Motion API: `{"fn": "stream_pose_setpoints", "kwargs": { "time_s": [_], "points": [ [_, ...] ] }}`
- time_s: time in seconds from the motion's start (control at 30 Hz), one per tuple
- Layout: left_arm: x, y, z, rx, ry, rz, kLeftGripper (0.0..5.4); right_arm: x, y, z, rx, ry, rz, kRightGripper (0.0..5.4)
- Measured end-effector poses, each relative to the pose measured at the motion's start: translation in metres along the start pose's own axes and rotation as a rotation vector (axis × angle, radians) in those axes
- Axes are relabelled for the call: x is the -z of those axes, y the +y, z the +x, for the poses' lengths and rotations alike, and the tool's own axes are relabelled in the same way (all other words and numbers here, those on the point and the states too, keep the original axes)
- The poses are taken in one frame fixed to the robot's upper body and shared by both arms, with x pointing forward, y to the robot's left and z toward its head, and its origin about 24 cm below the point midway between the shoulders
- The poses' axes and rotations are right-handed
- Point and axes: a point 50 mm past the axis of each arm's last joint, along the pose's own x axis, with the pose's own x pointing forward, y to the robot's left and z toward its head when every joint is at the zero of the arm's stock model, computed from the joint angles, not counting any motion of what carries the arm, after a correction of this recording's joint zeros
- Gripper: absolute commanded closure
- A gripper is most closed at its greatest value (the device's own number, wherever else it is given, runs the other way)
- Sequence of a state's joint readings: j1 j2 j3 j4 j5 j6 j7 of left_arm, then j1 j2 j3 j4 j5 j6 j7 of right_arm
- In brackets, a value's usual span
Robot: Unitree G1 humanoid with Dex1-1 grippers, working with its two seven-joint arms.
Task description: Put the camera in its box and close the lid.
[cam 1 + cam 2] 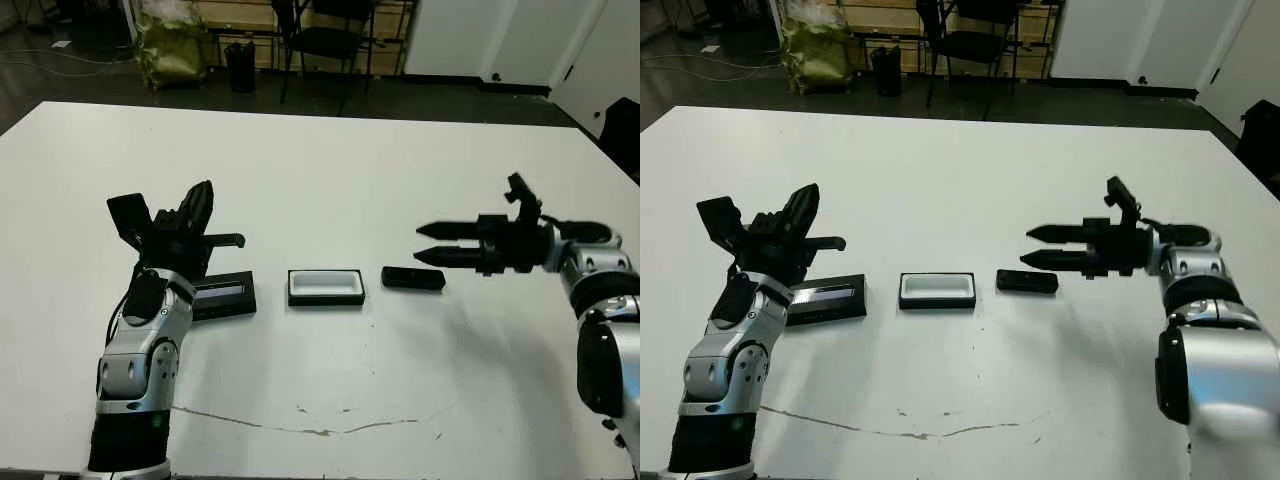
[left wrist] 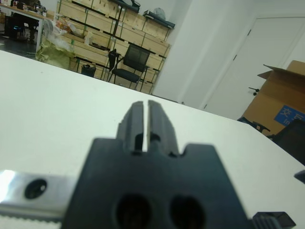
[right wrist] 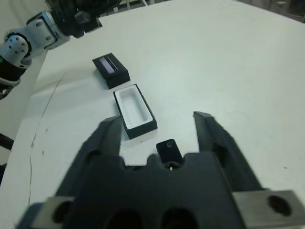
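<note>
On the near part of the white table (image 1: 320,180), three black pieces lie in a row, and we go through them and then outward.

Camera (image 1: 413,278): we see a slim matte black bar lying flat just beside the box on its right, long axis running left to right, one end toward the box.
Box (image 1: 326,287): we see a shallow black tray with a white lining, open and holding nothing, lying between camera and lid.
Lid (image 1: 222,297): flat, black, with a pale glossy strip facing up, left of the box and apart from it.
Right gripper (image 1: 431,243): we find its fingers spread and holding nothing, pointing leftward, raised just behind the camera.
Left gripper (image 1: 200,207): we see its fingers pressed together on nothing, raised behind the lid.
</note>
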State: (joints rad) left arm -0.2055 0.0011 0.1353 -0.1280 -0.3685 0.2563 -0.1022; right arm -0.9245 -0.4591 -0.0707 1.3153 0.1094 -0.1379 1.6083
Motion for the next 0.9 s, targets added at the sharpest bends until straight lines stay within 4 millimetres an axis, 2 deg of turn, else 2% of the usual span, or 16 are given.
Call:
{"fn": "stream_pose_setpoints", "kwargs": {
  "time_s": [0.2,0.23,0.4,0.73,0.83,0.9],
  "points": [
    [0.000,0.000,0.000,0.000,0.004,0.000,5.40,0.004,-0.001,-0.001,0.034,0.079,-0.040,0.12],
    [0.000,0.000,0.000,0.000,0.004,0.000,5.40,0.006,-0.001,-0.002,0.038,0.107,-0.051,0.04],
    [0.000,0.000,0.000,0.000,0.004,0.000,5.40,0.021,0.000,-0.002,0.054,0.266,-0.081,0.04],
    [0.000,0.000,0.000,-0.003,0.002,0.000,5.40,0.032,0.000,-0.001,0.086,0.377,-0.067,0.04],
    [0.000,0.000,0.000,-0.003,0.001,0.001,5.40,0.032,0.000,-0.002,0.074,0.371,-0.031,0.30],
    [0.000,0.000,0.000,-0.004,0.000,0.001,5.40,0.028,-0.001,-0.001,0.068,0.393,-0.038,0.74]
  ]
}}
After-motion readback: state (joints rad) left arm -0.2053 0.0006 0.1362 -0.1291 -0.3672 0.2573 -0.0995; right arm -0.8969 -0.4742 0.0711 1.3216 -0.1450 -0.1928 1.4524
